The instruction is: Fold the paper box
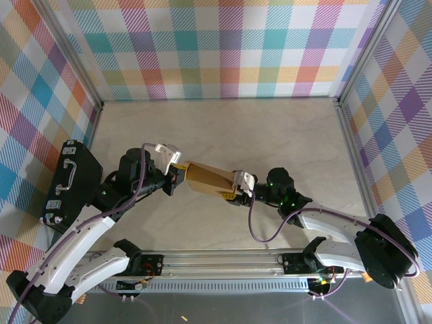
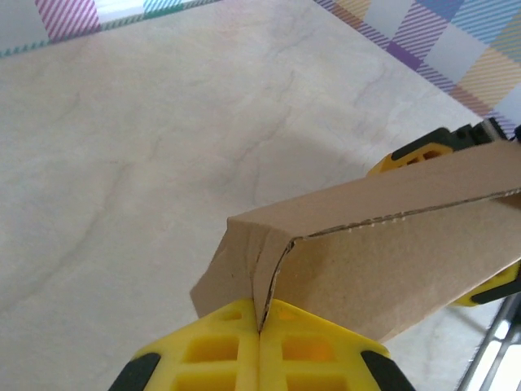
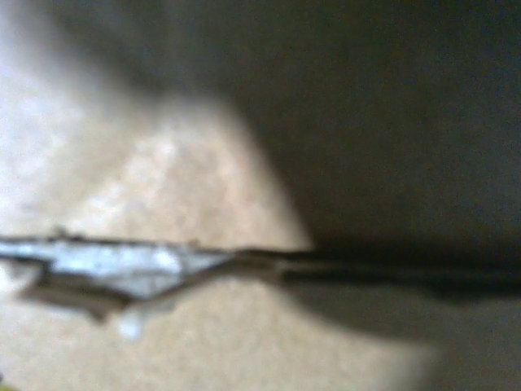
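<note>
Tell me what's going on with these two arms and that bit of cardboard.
Both arms have the paper box between them over the table. The left gripper is pinched shut on a folded corner at one end. The right gripper is at the other end, its fingers above and below the cardboard; whether it has clamped is unclear. The box is partly folded.
</note>
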